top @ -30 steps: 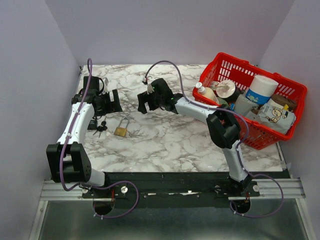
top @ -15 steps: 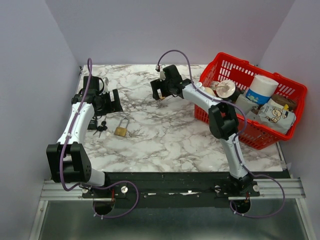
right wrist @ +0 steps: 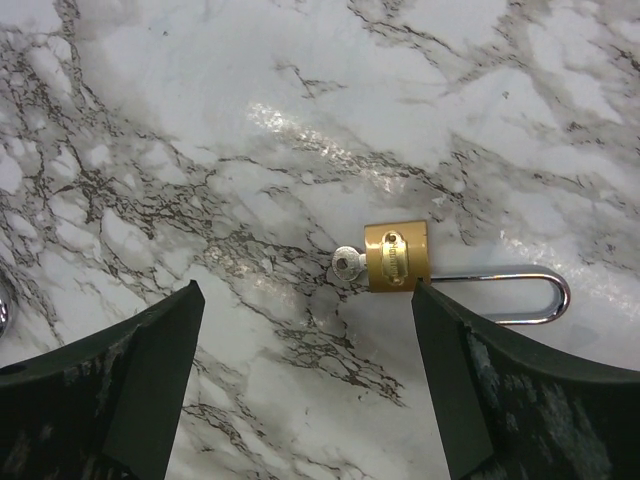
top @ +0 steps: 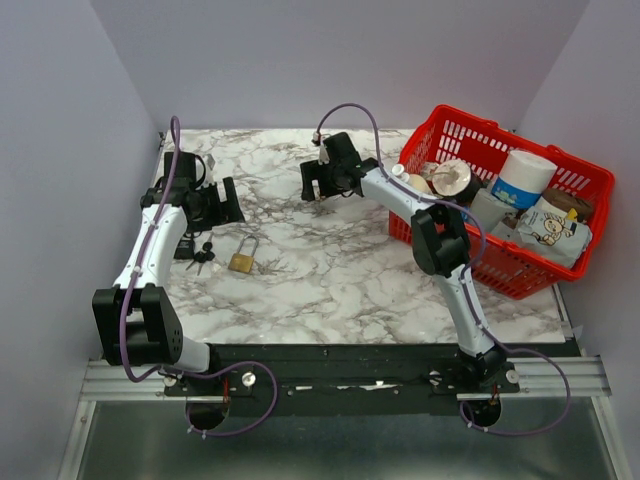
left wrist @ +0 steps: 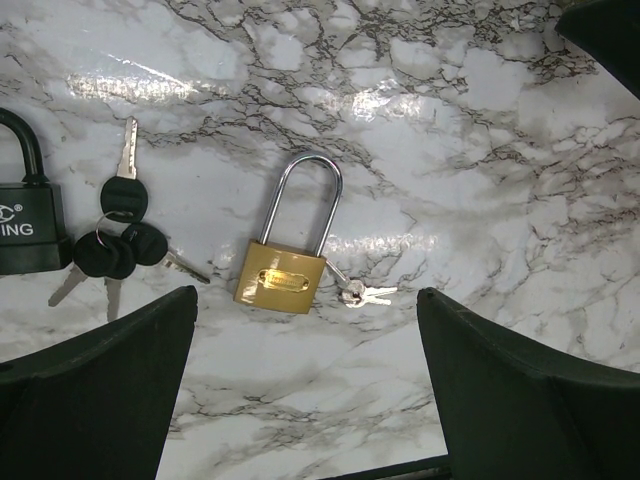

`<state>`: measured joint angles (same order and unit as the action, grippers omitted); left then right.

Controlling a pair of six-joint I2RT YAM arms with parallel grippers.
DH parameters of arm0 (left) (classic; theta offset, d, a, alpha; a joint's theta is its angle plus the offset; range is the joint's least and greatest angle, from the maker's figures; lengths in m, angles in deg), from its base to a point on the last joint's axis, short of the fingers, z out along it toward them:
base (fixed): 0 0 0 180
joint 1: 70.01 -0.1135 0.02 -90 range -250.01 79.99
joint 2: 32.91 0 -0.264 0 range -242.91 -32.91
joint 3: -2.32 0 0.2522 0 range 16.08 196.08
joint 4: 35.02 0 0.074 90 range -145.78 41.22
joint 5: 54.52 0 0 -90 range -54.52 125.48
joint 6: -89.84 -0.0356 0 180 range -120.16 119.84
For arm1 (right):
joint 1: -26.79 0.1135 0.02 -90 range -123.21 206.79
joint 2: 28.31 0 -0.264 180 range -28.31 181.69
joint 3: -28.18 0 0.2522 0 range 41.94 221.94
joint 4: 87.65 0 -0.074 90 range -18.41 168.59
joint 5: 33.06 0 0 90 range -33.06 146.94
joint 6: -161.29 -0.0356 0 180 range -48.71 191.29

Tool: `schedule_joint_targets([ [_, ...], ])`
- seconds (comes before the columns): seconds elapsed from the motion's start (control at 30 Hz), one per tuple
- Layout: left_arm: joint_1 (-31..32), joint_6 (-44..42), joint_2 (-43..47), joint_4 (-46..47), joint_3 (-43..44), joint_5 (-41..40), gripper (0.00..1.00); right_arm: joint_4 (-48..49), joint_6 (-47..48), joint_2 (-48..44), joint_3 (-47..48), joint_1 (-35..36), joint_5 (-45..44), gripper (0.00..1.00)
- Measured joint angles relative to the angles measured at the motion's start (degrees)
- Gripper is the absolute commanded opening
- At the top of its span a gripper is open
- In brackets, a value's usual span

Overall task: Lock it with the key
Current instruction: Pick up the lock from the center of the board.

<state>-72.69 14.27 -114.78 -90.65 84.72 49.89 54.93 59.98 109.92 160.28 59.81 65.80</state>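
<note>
Logging the left gripper [top: 225, 203] at upper left of the top view: released, jaws spread wide, nothing between them, hanging above the glossy grey-veined marble tabletop [left wrist: 480, 120], probably lining up a pick. Noting at the left edge of the left wrist view a matte black padlock [left wrist: 25, 225] just beside a ring of black-headed steel keys [left wrist: 110, 245]. Finding at centre frame a flat rectangular brass padlock [left wrist: 281, 282] with tall polished steel shackle, small silver keys [left wrist: 362, 293] touching its lower right corner; inserted or not, failing to tell. Logging the right gripper [top: 317, 188] at upper centre: likewise open and empty, looking down on a smaller brass padlock [right wrist: 397, 257], round-headed silver key [right wrist: 348, 262] apparently seated in its base, lower shackle leg stopping short of the body, so judging it unlatched. Noting the red plastic mesh basket [top: 465, 128] at far right.
</note>
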Motion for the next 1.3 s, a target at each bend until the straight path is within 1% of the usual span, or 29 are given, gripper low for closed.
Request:
schedule_joint_targets([
  [0.07, -0.1, 0.0, 0.0, 0.0, 0.0, 0.4, 0.99, -0.1, -1.0, 0.1, 0.2, -0.1, 0.4, 0.95],
  [0.1, -0.2, 0.0, 0.0, 0.0, 0.0, 0.8, 0.99, 0.0, -1.2, 0.1, 0.3, -0.1, 0.8, 0.96],
  [0.23, -0.2, -1.8, -0.1, 1.2, 0.0, 3.4, 0.91, 0.1, -0.6, 0.0, 0.2, -0.1, 3.8, 0.97],
  [0.3, 0.3, -4.0, -0.8, 3.3, 0.2, 5.4, 0.89, 0.1, 0.0, -0.4, -0.4, -0.1, 5.7, 0.98],
  [0.37, 1.0, -6.4, -3.5, 5.8, 1.5, 7.4, 0.87, 0.0, 0.4, -1.6, -1.5, 0.0, 6.9, 0.99],
  [0.47, 1.9, -8.7, -10.8, 7.9, 8.3, 10.6, 0.84, -0.3, 0.7, -5.4, -3.9, 0.3, 8.0, 0.99],
  [0.53, 2.3, -9.3, -17.3, 9.4, 14.9, 12.7, 0.83, -0.9, 0.9, -9.0, -5.2, 0.5, 9.0, 0.99],
  [0.6, 2.7, -9.7, -23.4, 11.3, 21.7, 14.4, 0.83, -1.0, 1.3, -14.2, -6.9, 1.0, 10.0, 0.99],
  [0.7, 3.6, -10.5, -29.6, 12.3, 29.6, 15.6, 0.77, -0.8, 2.2, -22.8, -11.1, 1.6, 10.5, 1.00],
  [0.73, 4.4, -11.0, -32.1, 12.2, 32.9, 15.9, 0.75, -0.6, 2.4, -26.1, -13.2, 1.9, 10.7, 1.00],
  [0.9, 9.8, -13.1, -41.4, 11.6, 44.4, 16.0, 0.68, 0.0, 5.2, -39.6, -22.5, 3.0, 10.5, 1.00],
  [0.97, 12.7, -14.4, -44.9, 11.0, 47.6, 15.4, 0.66, 0.1, 6.9, -44.0, -26.3, 3.1, 10.1, 1.00],
  [1.07, 16.2, -16.0, -49.1, 9.6, 50.1, 14.1, 0.64, -0.1, 8.9, -48.3, -29.6, 3.0, 9.5, 1.00],
  [1.17, 19.1, -17.7, -52.8, 7.9, 51.8, 12.5, 0.63, -1.0, 10.6, -50.8, -30.6, 3.0, 8.4, 1.00],
  [1.3, 21.3, -19.9, -55.6, 5.6, 53.5, 9.5, 0.62, -2.5, 12.0, -53.2, -30.6, 2.9, 7.0, 1.00],
])
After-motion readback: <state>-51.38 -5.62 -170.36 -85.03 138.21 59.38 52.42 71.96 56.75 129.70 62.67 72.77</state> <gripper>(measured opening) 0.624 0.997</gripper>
